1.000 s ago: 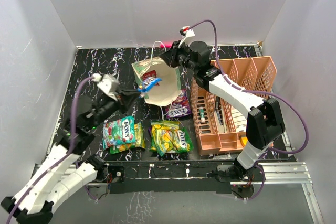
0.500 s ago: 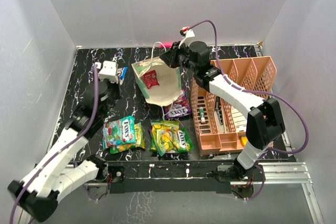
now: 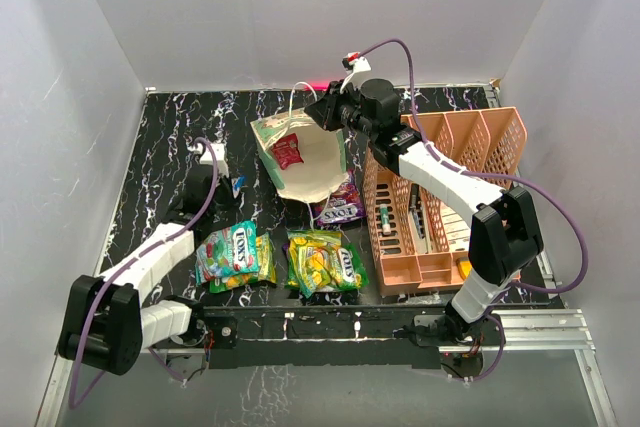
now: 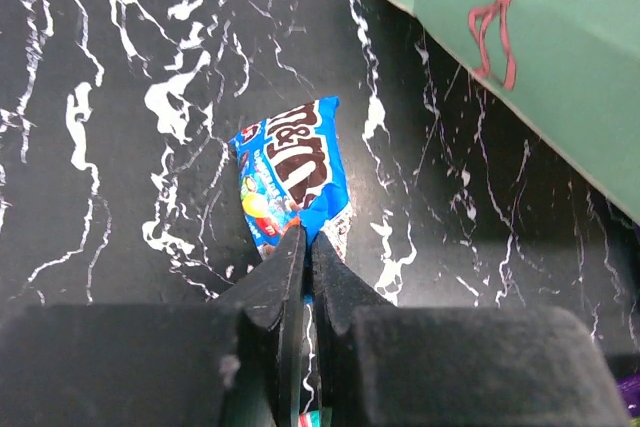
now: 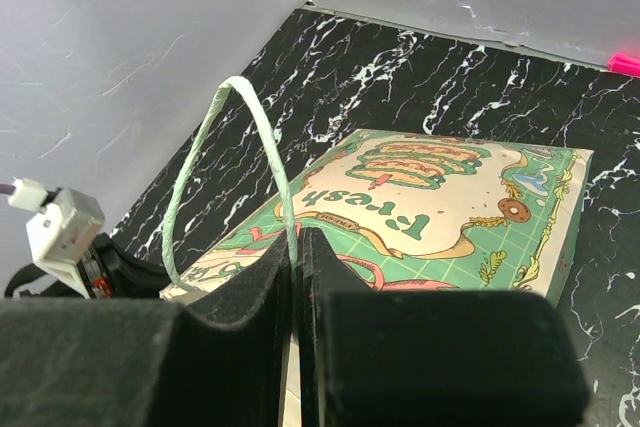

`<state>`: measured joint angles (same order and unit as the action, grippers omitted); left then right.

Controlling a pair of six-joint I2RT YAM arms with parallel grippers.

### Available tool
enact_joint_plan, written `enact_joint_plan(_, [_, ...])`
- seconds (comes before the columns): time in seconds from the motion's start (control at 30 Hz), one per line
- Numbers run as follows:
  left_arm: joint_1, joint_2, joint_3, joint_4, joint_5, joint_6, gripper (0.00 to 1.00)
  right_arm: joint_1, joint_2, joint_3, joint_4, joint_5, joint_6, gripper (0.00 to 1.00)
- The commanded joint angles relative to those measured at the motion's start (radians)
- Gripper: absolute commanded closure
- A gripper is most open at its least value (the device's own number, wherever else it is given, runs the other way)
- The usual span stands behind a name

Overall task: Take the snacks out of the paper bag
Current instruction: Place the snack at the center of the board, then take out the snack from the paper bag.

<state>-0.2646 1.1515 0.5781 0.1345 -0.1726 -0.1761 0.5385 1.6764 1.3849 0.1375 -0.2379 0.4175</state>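
Left gripper (image 4: 305, 239) is pinched together on the near end of the blue packet (image 4: 290, 172), which it holds above the table (image 4: 120, 67) just left of the bag (image 3: 312, 169), out of it. Right gripper (image 5: 297, 239) is at the bag's far rim, fingers closed on the handle (image 5: 232, 147) and holding the mouth up and open toward me. The bag leans with its printed green side (image 5: 440, 202) facing the far wall. 1 red packet (image 3: 289, 151) sits inside the bag, against its cream lining. 3 Fox's bags lie outside it: the purple one (image 3: 340, 209) touching the bag's near edge, partly under it, the yellow-green one (image 3: 322, 262) nearer me than that, and the teal one (image 3: 230, 249) to the near left of the bag. An organiser (image 3: 440, 197) stands just right of the bag.
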Motion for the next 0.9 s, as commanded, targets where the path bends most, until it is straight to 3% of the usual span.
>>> enact_joint_plan(0.0, [0.001, -0.006, -0.044, 0.093, 0.065, 0.006, 1.0, -0.005, -0.043, 0.029, 0.054, -0.003, -0.004, 0.93])
enact_joint_plan(0.23, [0.001, 0.004, -0.08, 0.056, 0.063, -0.053, 1.0, -0.005, -0.039, 0.022, 0.069, -0.014, 0.015, 0.93])
enact_joint_plan(0.33, [0.001, -0.061, -0.064, -0.035, 0.019, -0.138, 0.58, -0.005, -0.04, 0.02, 0.07, -0.026, 0.021, 0.93])
enact_joint_plan(0.37, [0.001, -0.105, -0.061, -0.055, 0.031, -0.145, 0.49, -0.005, -0.043, 0.02, 0.069, -0.027, 0.021, 0.93])
enact_joint_plan(0.4, [0.001, -0.171, -0.056, -0.071, 0.054, -0.142, 0.47, -0.005, -0.044, 0.019, 0.069, -0.028, 0.021, 0.93])
enact_joint_plan(0.6, [-0.004, -0.369, 0.03, -0.196, 0.207, -0.167, 0.55, -0.004, -0.025, 0.024, 0.091, -0.126, 0.036, 0.93])
enact_joint_plan(0.77, [-0.031, -0.455, 0.007, -0.094, 0.431, -0.27, 0.69, 0.033, -0.008, 0.036, 0.112, -0.17, 0.035, 0.92])
enact_joint_plan(0.87, [-0.135, -0.477, -0.018, -0.048, 0.383, -0.274, 0.71, 0.082, 0.005, 0.041, 0.125, -0.153, 0.035, 0.93])
